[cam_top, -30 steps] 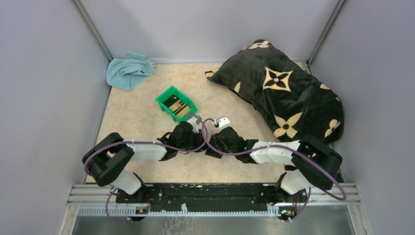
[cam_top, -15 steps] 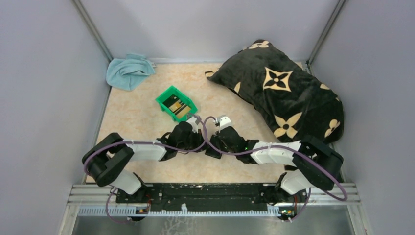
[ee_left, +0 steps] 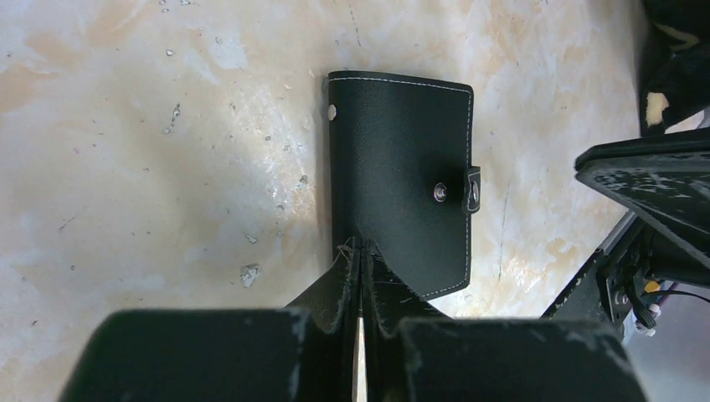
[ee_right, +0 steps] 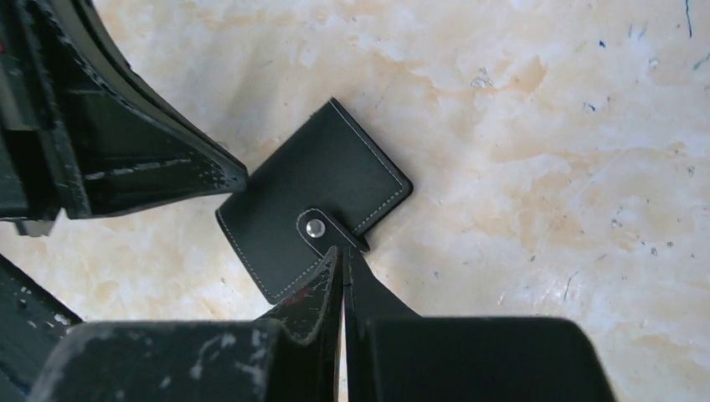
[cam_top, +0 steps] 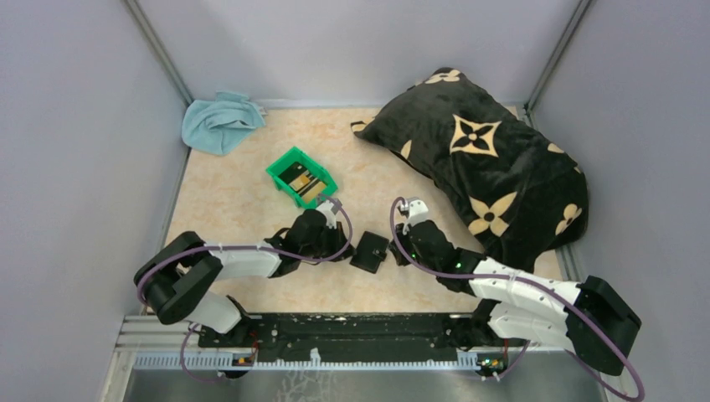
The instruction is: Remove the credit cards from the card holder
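The right arm has swung aside, uncovering the card holder (cam_top: 369, 251). It lies closed on the mottled beige surface (cam_top: 243, 201), black stitched leather with a snap strap, its long axis pointing away from the left hand (ee_left: 360, 251). That hand and the right hand (ee_right: 342, 260) are pinched together at its edges.

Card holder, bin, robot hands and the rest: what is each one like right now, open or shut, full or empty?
card holder: folded shut, strap unsnapped, flat on the table.
left gripper: jaws shut, tips at the holder's edge.
right gripper: jaws shut, tips by the strap.
green bin: upright, holding cards.
credit cards: lying in the bin.
blue cloth: crumpled.
patterned pillow: lying down.
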Motion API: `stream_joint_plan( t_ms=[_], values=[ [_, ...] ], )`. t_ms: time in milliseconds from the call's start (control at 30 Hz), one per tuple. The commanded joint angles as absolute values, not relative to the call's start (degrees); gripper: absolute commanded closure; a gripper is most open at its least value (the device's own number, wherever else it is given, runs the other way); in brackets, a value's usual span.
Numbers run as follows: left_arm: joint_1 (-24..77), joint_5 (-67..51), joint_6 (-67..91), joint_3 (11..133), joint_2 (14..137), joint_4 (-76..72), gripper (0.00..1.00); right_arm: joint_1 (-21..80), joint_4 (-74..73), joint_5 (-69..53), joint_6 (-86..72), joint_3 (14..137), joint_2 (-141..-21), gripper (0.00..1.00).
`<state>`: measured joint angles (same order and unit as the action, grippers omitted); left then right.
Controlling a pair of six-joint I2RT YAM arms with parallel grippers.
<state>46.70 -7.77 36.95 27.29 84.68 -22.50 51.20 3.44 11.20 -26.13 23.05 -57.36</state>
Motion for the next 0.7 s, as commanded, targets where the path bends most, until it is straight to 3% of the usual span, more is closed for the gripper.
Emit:
stream_joint_plan(
  t_ms=[0, 100, 167, 333, 667],
  values=[
    [46.32, -7.82, 36.64, 28.94, 83.16, -21.78, 0.95, 51.15, 1.16, 12.23, -24.62, 24.38, -57.01, 0.94],
    [46.32, -8.44, 36.48, 29.76, 83.74, -20.82, 0.96, 54.15, 0.39, 15.73, -22.92, 27.76, -59.08, 0.50],
    [46.32, -8.57, 36.64, 29.30, 84.16, -21.78, 0.96, 57.27, -0.62, 19.51, -21.31, 30.86, -61.94, 0.36],
    [46.32, -9.50, 38.05, 28.82, 84.02, -22.15, 0.97, 60.19, -2.06, 22.96, -21.78, 35.63, -69.90, 0.34],
    [46.23, -4.40, 38.82, 26.68, 81.37, -20.70, 0.97, 62.02, -0.85, 27.31, -24.96, 38.64, -80.42, 0.44]
  ],
)
